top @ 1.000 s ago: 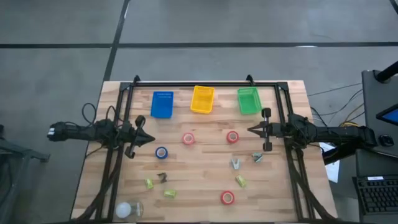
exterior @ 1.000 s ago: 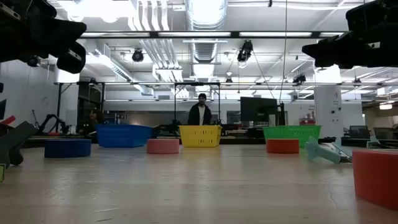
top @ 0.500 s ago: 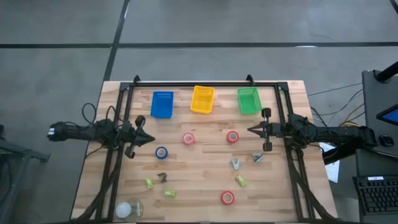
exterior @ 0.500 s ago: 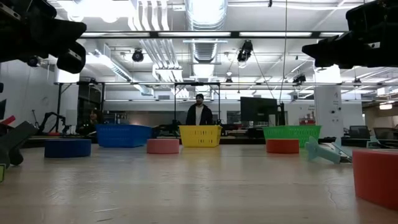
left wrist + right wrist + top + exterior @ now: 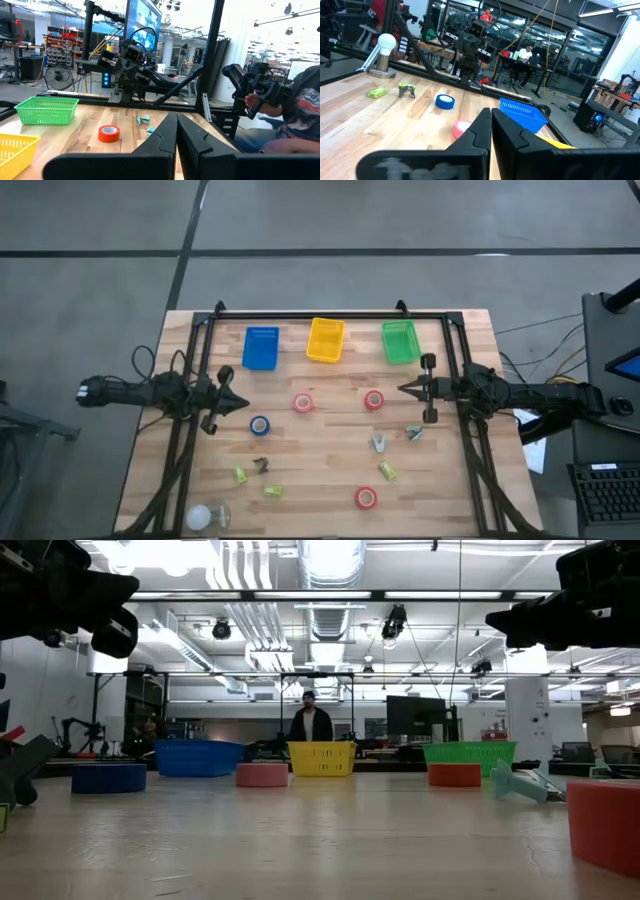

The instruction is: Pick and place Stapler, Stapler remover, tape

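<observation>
Both arms hover above the table, touching nothing. My left gripper (image 5: 243, 402) is shut at the left side, near the blue tape roll (image 5: 260, 425). My right gripper (image 5: 402, 389) is shut at the right side, beside a red tape roll (image 5: 373, 400). Two more red rolls lie flat at the middle (image 5: 303, 403) and near the near edge (image 5: 366, 498). Yellow-green staplers (image 5: 240, 474) (image 5: 273, 491) (image 5: 387, 471) lie on the wood. A dark staple remover (image 5: 261, 465) and two pale teal ones (image 5: 379, 442) (image 5: 414, 433) rest there too.
A blue basket (image 5: 261, 348), a yellow basket (image 5: 325, 340) and a green basket (image 5: 399, 341) stand in a row along the far edge. A black frame (image 5: 310, 314) rims the table. A white bulb-shaped object (image 5: 203, 517) sits at the near left corner. A person (image 5: 311, 723) stands beyond the table.
Both arms have kept still and nothing on the table has moved. In the low view, the person in the room behind has stepped toward the left.
</observation>
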Available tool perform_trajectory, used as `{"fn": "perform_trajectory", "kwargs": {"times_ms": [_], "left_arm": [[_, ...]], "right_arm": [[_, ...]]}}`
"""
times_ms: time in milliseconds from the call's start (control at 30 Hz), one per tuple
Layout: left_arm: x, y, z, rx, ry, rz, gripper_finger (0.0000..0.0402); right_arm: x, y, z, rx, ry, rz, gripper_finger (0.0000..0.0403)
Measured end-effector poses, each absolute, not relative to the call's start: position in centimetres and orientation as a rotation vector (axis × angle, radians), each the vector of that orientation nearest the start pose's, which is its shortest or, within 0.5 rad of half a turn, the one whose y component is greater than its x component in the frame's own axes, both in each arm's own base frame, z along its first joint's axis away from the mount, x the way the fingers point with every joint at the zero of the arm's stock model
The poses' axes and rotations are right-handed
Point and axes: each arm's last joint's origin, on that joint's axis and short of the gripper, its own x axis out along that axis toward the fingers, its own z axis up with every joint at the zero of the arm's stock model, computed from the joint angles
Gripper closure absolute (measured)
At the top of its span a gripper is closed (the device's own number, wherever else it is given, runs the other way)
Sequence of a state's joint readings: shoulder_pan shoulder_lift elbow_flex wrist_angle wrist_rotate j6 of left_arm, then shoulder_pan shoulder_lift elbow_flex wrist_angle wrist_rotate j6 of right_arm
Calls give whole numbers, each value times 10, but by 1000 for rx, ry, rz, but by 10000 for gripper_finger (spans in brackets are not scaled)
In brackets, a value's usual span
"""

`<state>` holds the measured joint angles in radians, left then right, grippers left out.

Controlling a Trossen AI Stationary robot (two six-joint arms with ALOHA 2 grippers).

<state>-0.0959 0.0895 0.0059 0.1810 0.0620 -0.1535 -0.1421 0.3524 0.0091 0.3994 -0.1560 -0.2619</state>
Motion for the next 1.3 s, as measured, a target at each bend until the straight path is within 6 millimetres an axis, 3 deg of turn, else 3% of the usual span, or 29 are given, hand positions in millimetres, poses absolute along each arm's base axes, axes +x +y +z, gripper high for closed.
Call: {"fn": "perform_trajectory", "kwargs": {"times_ms": [233,500,800,1000,1300], "left_arm": [[102,-12,176,-155,-85,-165,392],[102,-12,176,-155,-85,-165,392],[102,-12,176,-155,-85,-165,392],[102,-12,175,-155,-81,-165,392],[102,-12,175,-155,-81,-164,392]], "right_arm": [[119,-12,174,-262,-58,9,394],[118,-12,183,315,-139,64,394],[124,-12,192,542,-171,68,382],[152,-17,195,580,59,-49,302],[213,-30,200,533,611,-375,104]]}}
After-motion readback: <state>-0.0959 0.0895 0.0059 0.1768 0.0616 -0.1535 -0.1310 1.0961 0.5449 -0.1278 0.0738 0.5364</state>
